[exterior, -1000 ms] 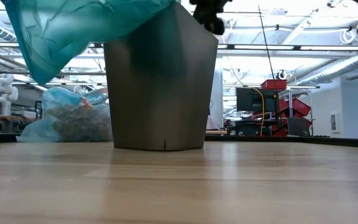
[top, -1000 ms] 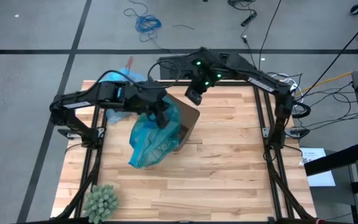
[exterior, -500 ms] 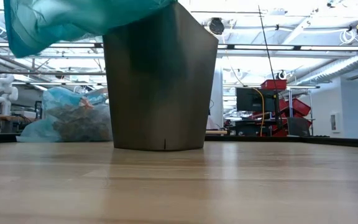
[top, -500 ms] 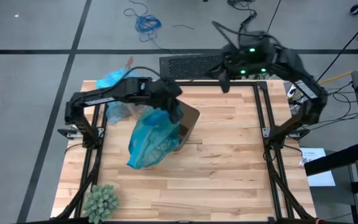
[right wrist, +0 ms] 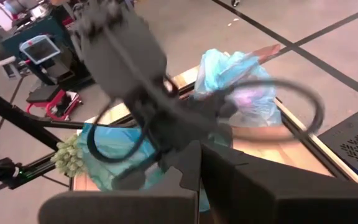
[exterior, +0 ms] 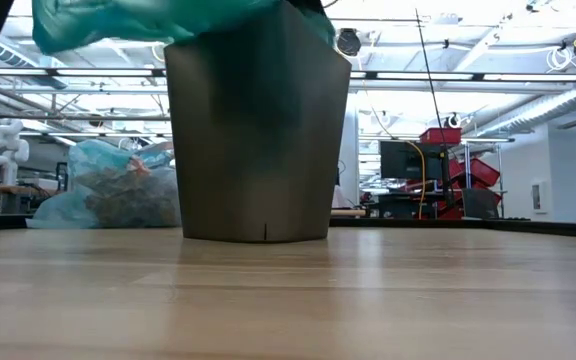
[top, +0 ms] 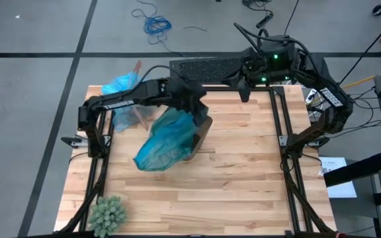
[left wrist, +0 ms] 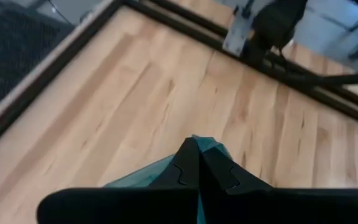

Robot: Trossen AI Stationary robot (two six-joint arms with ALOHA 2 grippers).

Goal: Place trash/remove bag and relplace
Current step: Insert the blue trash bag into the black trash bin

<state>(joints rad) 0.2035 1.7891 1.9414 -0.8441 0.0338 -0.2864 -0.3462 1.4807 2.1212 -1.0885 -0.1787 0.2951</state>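
A dark bin (exterior: 258, 130) stands upright on the wooden table, left of its middle (top: 206, 127). A teal-green plastic bag (top: 166, 140) lies over the bin's top (exterior: 158, 15), with my left gripper (top: 192, 100) shut on it above the bin's far rim. The light blue bag (top: 123, 99) sits on the table at the far left, brown trash lumps (exterior: 118, 190) showing through it (right wrist: 235, 78). My right gripper (top: 243, 89) hangs shut and holding nothing above the table's far edge, right of the bin. My left gripper pinches an edge of the teal-green bag (left wrist: 212, 147) between its two fingers; one layer or several, I cannot tell. The fingers slant down from the table's left. The bag spreads from the hold across the bin's top and past its left side, clear of the table.
A green spiky ball (top: 107, 213) lies at the near left corner. Black frame struts (top: 290, 152) run along the table's left and right sides. Bare wood (top: 243, 178) stretches to the right of the bin and in front of it.
My left gripper has carried the teal-green bag's held edge toward the table's right and far edges, across the bin's top, sinking a little; the bag's loose body has followed and rides higher. My right gripper has risen and drawn away from the bin's far rim toward the table's far right.
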